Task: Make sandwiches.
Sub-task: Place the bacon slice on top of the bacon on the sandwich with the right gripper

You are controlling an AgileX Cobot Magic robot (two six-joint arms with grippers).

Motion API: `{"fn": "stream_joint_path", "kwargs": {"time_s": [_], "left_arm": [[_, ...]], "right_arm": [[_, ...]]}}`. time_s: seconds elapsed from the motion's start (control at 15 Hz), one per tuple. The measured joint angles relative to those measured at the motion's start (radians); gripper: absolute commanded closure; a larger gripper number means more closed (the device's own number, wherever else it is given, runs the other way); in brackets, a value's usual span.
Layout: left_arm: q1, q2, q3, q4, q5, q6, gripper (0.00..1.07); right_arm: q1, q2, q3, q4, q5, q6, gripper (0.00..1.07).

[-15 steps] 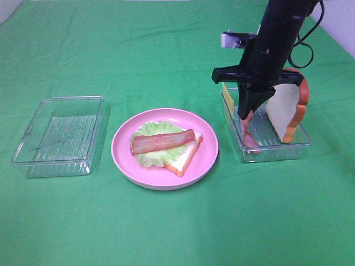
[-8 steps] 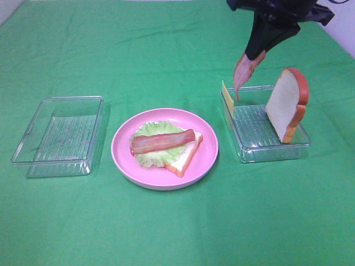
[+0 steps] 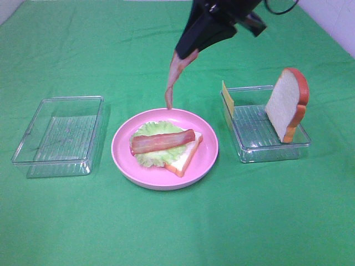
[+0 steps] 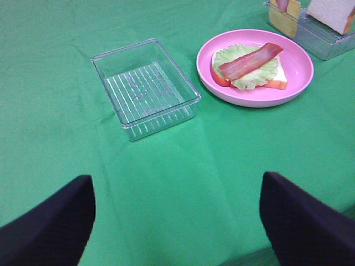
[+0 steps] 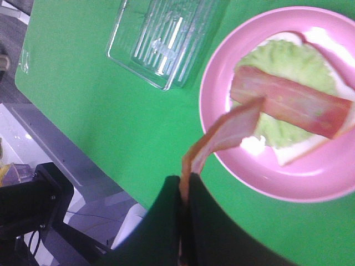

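On the round pink plate (image 3: 206, 160) lies a bread slice (image 3: 186, 158) with a lettuce leaf (image 3: 148, 158) and one bacon strip (image 3: 162, 141) on top; the stack also shows in the left wrist view (image 4: 249, 64) and the right wrist view (image 5: 294, 102). My right gripper (image 3: 186, 54) is shut on a second bacon strip (image 3: 172, 80), which hangs above the plate's far edge; the right wrist view shows it (image 5: 224, 136) too. A second bread slice (image 3: 287, 103) and a cheese slice (image 3: 227, 98) stand in the right clear tray (image 3: 272, 149). My left gripper's fingers (image 4: 47, 221) are apart and empty, high over the cloth.
An empty clear tray (image 3: 58, 136) sits left of the plate, also in the left wrist view (image 4: 145, 86). Green cloth covers the table.
My right gripper lifted the bacon strip out of the right tray, then carried it left until it hangs over the plate's far edge. The left arm has not moved.
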Motion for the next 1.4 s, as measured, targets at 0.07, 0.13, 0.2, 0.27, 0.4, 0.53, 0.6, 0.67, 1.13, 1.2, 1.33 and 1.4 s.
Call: {"fn": "stream_joint_path", "kwargs": {"time_s": [0.07, 0.13, 0.2, 0.27, 0.4, 0.53, 0.6, 0.67, 1.13, 1.2, 1.33, 1.4], "left_arm": [[0.0, 0.0, 0.0, 0.0, 0.0, 0.0, 0.28], [0.0, 0.0, 0.0, 0.0, 0.0, 0.0, 0.28], [0.0, 0.0, 0.0, 0.0, 0.0, 0.0, 0.28], [0.0, 0.0, 0.0, 0.0, 0.0, 0.0, 0.28], [0.0, 0.0, 0.0, 0.0, 0.0, 0.0, 0.28], [0.0, 0.0, 0.0, 0.0, 0.0, 0.0, 0.28], [0.0, 0.0, 0.0, 0.0, 0.0, 0.0, 0.28], [0.0, 0.0, 0.0, 0.0, 0.0, 0.0, 0.28], [0.0, 0.0, 0.0, 0.0, 0.0, 0.0, 0.28], [0.0, 0.0, 0.0, 0.0, 0.0, 0.0, 0.28], [0.0, 0.0, 0.0, 0.0, 0.0, 0.0, 0.28], [0.0, 0.0, 0.0, 0.0, 0.0, 0.0, 0.28]], "right_arm": [[0.041, 0.031, 0.0, 0.011, -0.036, 0.0, 1.07], [0.094, 0.102, 0.0, 0.044, -0.086, -0.01, 1.07], [0.106, 0.142, 0.0, 0.089, -0.103, -0.036, 1.07], [0.109, 0.158, 0.0, 0.111, -0.111, -0.05, 1.07], [0.115, 0.226, 0.0, 0.196, -0.147, -0.126, 1.07], [0.115, 0.268, 0.0, 0.168, -0.174, -0.148, 1.07], [0.115, 0.275, 0.0, 0.103, -0.188, -0.132, 1.07], [0.115, 0.277, 0.0, 0.033, -0.198, -0.099, 1.07], [0.115, 0.277, 0.0, -0.347, -0.232, 0.17, 0.79], [0.115, 0.277, 0.0, -0.369, -0.233, 0.185, 0.6], [0.115, 0.277, 0.0, -0.407, -0.234, 0.197, 0.49], [0.115, 0.277, 0.0, -0.435, -0.232, 0.224, 0.41]]}}
